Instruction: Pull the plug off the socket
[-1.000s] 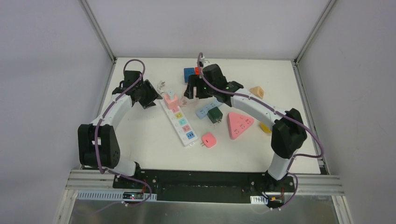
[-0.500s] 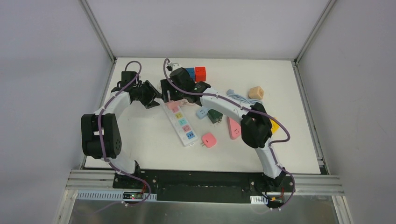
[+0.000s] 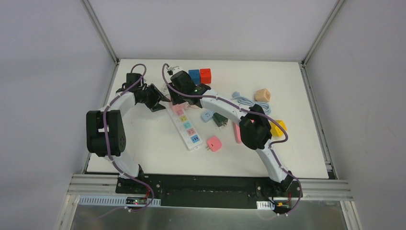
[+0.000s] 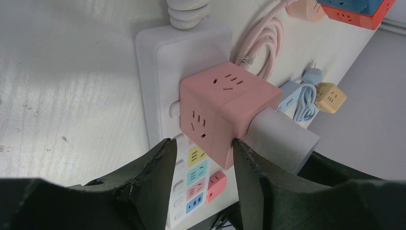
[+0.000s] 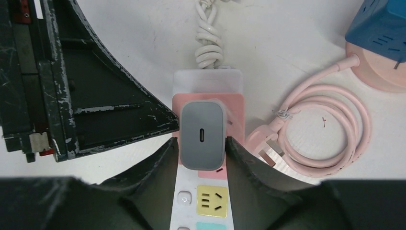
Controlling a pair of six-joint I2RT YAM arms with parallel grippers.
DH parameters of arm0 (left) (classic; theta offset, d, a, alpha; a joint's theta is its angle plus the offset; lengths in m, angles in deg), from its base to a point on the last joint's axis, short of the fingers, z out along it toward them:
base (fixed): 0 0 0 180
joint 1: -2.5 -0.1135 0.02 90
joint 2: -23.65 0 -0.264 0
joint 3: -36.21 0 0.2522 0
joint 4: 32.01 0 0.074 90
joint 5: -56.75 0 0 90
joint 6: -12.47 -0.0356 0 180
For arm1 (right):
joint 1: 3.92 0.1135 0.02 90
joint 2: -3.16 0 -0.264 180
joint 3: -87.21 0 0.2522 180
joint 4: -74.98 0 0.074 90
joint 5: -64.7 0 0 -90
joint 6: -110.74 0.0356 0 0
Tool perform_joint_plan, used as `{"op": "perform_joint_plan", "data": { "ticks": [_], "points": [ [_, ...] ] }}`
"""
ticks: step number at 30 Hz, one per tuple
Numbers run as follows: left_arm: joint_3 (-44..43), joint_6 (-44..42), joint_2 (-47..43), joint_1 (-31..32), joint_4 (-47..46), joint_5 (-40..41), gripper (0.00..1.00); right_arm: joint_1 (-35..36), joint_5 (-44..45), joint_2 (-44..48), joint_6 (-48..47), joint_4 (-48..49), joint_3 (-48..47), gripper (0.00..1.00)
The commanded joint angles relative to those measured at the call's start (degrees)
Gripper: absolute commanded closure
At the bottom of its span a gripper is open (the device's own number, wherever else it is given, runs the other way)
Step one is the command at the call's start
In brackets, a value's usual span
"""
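**Toward the far-left corner: both grippers at the socket, plug not yet out**

Left of the table's (image 3: 143, 148) middle, a white power strip (image 3: 187, 128) runs on a slant from the near side up toward the far-left corner. The pink cube socket (image 4: 225, 105) sits plugged into the strip's far end. The grey plug (image 5: 201, 135) is seated in the cube's free face, and the left wrist view shows no gap where the two meet.

The right gripper (image 5: 201, 143) is set narrow around the grey plug. Its fingers (image 5: 165, 165) lie against both flanks, which I read as a grip already taken. The left gripper (image 4: 201, 143) straddles the lower part of the pink cube from the left-edge side. One finger (image 4: 249, 182) touches the cube. A sliver of strip shows beside the other, so I cannot tell whether this pair is clamped or only bracketing.

By my reading, the approach and positioning are done, and the right side's grasp probably is too. What remains is the pull itself. The left gripper has to firm up on the cube so that the cube and strip stay down. The right gripper then draws the plug straight out along its prongs.
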Motion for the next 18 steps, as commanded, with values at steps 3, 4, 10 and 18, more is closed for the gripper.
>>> {"op": "perform_joint_plan", "data": {
  "ticks": [3,4,10,18],
  "points": [
    [-1.3,0.9,0.3,0.4,-1.1,-0.5,0.53,0.0,1.0,-0.9,-3.4,0.3,-4.1,0.69],
    [-1.2,0.7,0.1,0.5,-1.0,0.1,0.53,0.0,1.2,-0.9,-3.0,0.2,-4.0,0.77],
    [-0.5,-0.3,-0.1,1.4,-0.5,1.3,0.54,0.5,2.0,0.5,-2.4,0.8,-3.0,1.00],
    [3.0,2.3,-3.8,2.0,-7.3,-0.4,0.54,1.3,0.5,3.1,-1.0,1.1,-1.1,1.00]
  ]
}}
